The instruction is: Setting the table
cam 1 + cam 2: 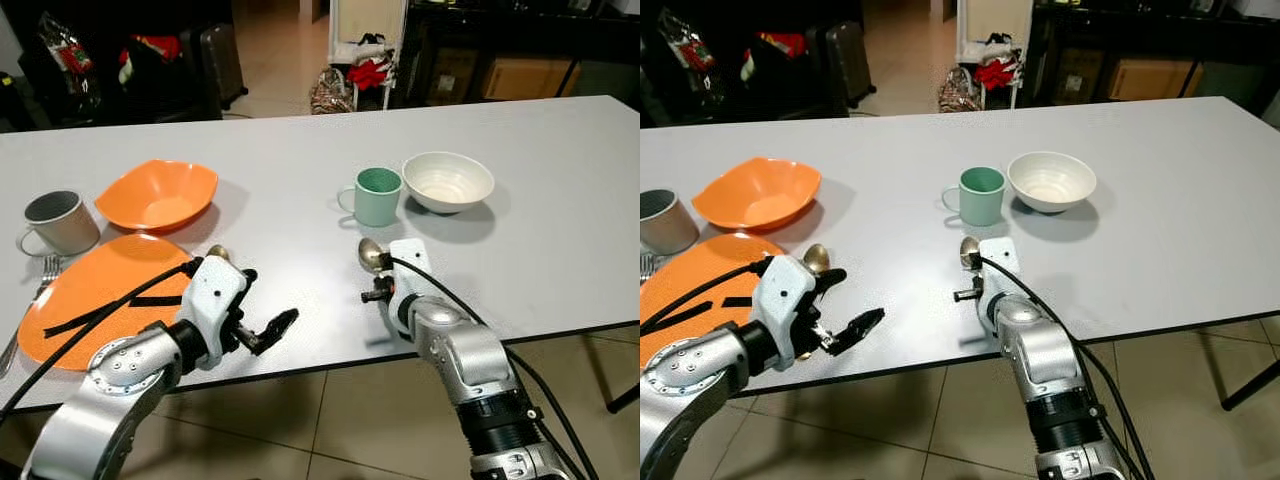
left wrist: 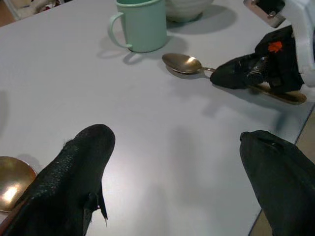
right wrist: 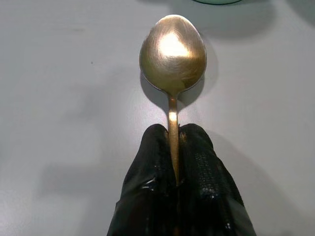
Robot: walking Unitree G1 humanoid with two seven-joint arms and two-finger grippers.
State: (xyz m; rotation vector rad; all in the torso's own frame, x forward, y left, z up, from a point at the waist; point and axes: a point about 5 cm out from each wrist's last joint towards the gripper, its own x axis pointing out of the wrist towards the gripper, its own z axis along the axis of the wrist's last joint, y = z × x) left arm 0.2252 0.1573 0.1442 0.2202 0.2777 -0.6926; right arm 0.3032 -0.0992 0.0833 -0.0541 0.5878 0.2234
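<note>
Right tool (image 3: 173,147) pinches the spoon (image 3: 172,54) handle (bowl pointing ahead).

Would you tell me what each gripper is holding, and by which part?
The right gripper pinches a gold spoon by its handle; the left gripper is open and holds nothing.

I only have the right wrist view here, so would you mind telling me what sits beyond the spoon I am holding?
Observer: A green mug stands just past the spoon, with a white bowl beside it.
Operator: Thank you. Where is the left gripper?
Observer: The left gripper hovers open near the table's front edge, right of an orange plate.
Operator: Is any cutlery near it?
Observer: Yes, a second spoon lies on the table beside the plate.
Operator: And my grip?
Observer: The right gripper is shut on the spoon's handle.
</note>
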